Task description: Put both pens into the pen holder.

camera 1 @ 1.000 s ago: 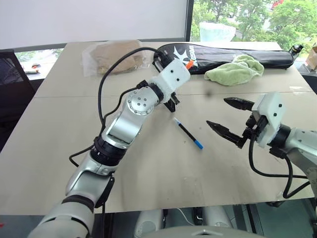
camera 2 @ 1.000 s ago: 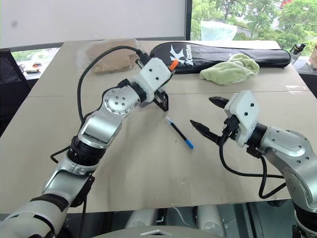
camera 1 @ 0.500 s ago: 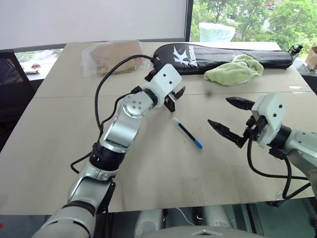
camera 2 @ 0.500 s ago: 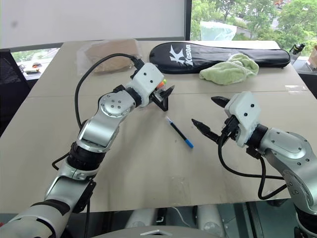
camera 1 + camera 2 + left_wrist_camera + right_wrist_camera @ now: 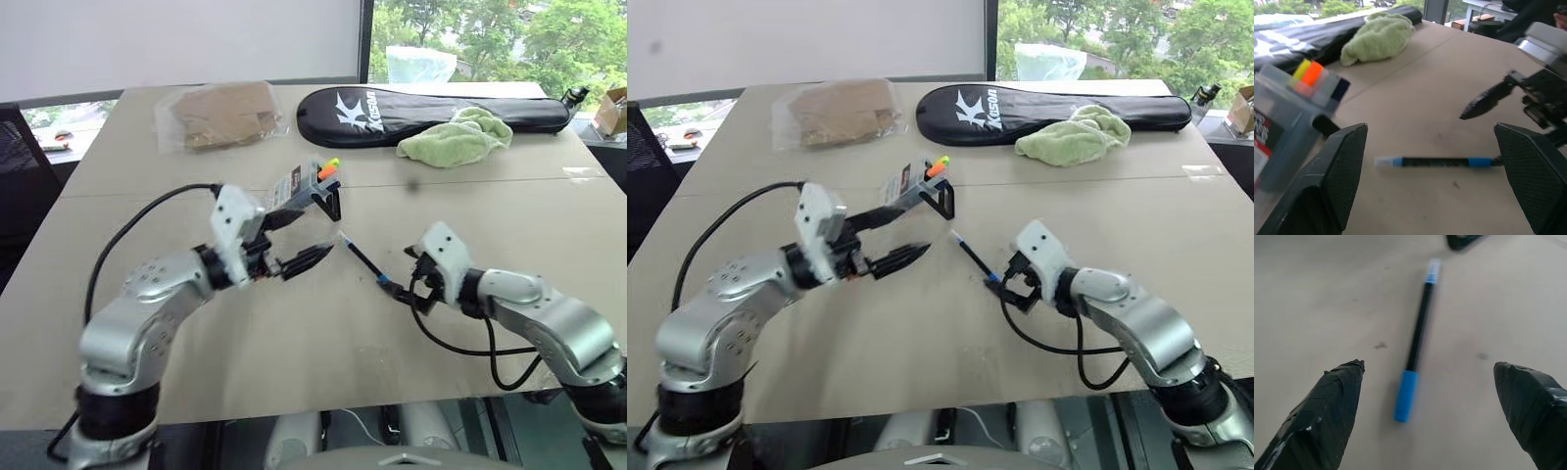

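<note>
- The counter is a wide beige top carrying everything here.
- A long black racket bag lies along the far edge, with a green cloth bunched against it and a clear bag of brown material further to the left.
- The left tool hovers above the counter, released, fingers spread wide and empty; one fingertip lies close to the pen holder.
- The right tool sits low over the counter at the blue-ended pen's near end, also released and gripping nothing.
- The pen holder stands tilted on its black stand near the middle of the counter.
- The head views show an orange cap poking from the holder's top; the left wrist view adds a yellow tip beside it.
- The blue-ended pen lies flat on the counter between holder and right tool. The right wrist view shows it lying between the spread fingers, touching neither.
</note>
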